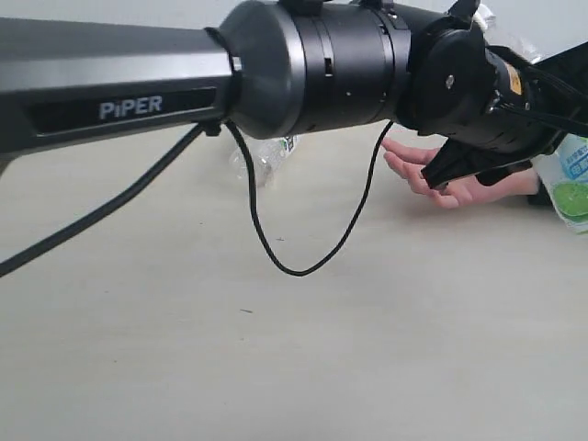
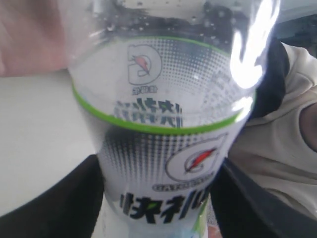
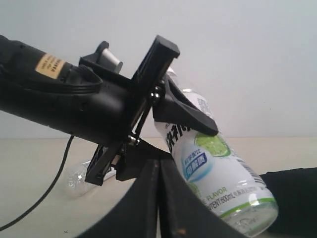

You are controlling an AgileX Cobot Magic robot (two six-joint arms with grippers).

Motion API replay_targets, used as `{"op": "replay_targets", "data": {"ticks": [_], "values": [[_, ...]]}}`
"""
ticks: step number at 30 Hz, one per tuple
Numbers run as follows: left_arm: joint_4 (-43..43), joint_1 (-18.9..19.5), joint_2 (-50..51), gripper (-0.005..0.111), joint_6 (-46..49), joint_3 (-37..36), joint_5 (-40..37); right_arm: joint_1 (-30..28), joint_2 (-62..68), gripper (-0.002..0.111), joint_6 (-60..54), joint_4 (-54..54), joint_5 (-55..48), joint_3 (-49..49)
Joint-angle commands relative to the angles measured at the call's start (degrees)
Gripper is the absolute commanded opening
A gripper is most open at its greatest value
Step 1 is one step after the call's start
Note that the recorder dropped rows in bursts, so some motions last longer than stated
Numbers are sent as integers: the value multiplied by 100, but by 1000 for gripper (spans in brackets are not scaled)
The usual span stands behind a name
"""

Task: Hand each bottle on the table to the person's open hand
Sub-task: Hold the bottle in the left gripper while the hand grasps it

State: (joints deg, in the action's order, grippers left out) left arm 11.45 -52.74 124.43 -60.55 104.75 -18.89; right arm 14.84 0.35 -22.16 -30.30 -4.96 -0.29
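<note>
My left gripper (image 1: 514,129) is shut on a bottle (image 1: 571,184) with a white label and green fruit, holding it tilted in the air. In the left wrist view the black fingers (image 2: 64,203) press both sides of this bottle (image 2: 163,124). The person's open hand (image 1: 432,173) lies palm up on the table (image 1: 276,349), just below and left of the held bottle. In the right wrist view the bottle's (image 3: 218,168) base hangs near the black sleeve (image 3: 292,198). My right gripper (image 3: 159,198) is shut with nothing in it.
A clear bottle (image 1: 266,156) lies on its side at the back of the table, partly hidden behind my left arm (image 1: 184,83); the right wrist view shows this bottle (image 3: 79,178) too. A black cable (image 1: 294,262) loops down from the arm.
</note>
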Motion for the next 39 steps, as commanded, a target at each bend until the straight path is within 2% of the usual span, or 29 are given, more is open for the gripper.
{"op": "replay_targets", "data": {"ticks": [1, 12, 22, 26, 28, 39], "values": [[-121, 228, 192, 0, -486, 139, -75, -15, -35, 0, -27, 27, 36, 29], [-181, 738, 518, 0, -593, 139, 168, -15, -35, 0, -27, 27, 36, 29], [-138, 812, 841, 0, -421, 139, 739, -15, -35, 0, -27, 27, 36, 29], [-115, 812, 841, 0, -172, 139, 448, -15, -35, 0, -27, 27, 36, 29], [166, 812, 841, 0, 64, 139, 439, -15, -35, 0, -27, 27, 36, 29], [339, 878, 929, 0, 76, 139, 73, -15, -35, 0, -27, 27, 36, 29]]}}
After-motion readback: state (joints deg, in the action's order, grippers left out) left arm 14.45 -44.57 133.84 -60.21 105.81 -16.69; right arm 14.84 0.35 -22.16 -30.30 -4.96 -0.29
